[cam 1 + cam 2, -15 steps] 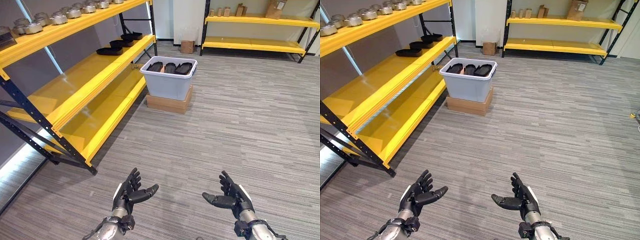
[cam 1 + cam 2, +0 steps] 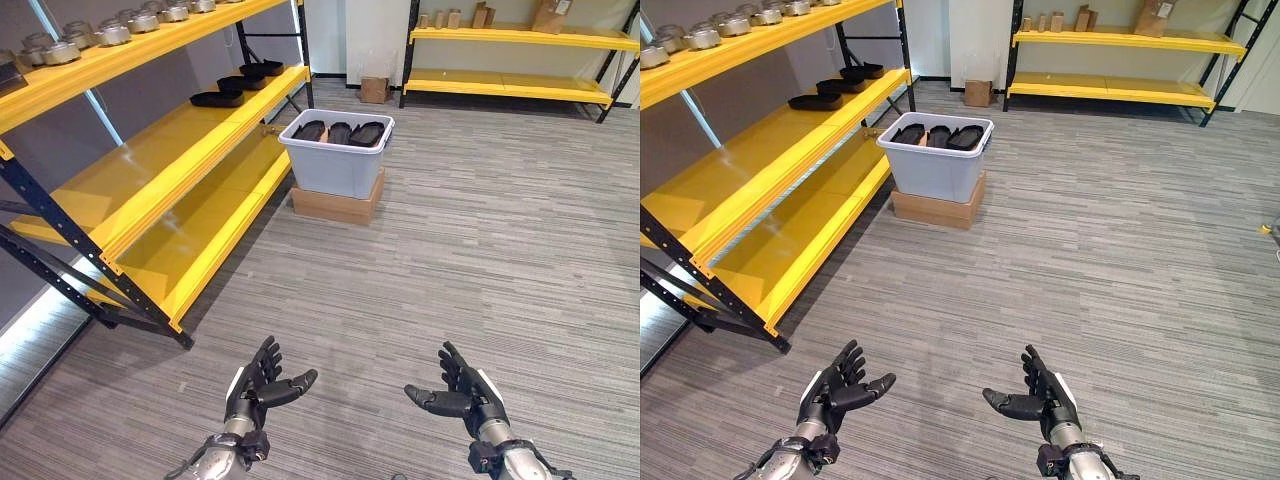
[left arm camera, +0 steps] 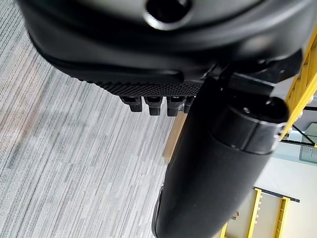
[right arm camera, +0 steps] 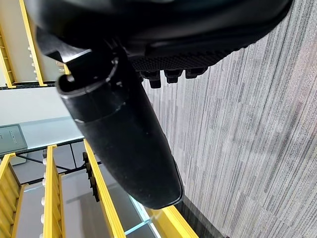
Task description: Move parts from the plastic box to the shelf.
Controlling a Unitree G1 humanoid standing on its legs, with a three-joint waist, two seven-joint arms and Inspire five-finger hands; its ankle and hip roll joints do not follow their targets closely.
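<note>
Black parts (image 2: 340, 132) lie in the pale grey plastic box (image 2: 336, 165) on a brown cardboard box (image 2: 338, 207), beside the yellow metal shelf (image 2: 150, 170), far from the empty, open left hand (image 2: 256, 384) and right hand (image 2: 462, 392).

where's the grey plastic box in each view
Left eye view: plastic box upper centre, on a cardboard base, beside the yellow shelf.
Right eye view: plastic box upper centre-left, on the same base.
Left wrist view: hidden behind the left hand.
Right wrist view: none visible past the right hand.
Shared landmark: the yellow shelf.
</note>
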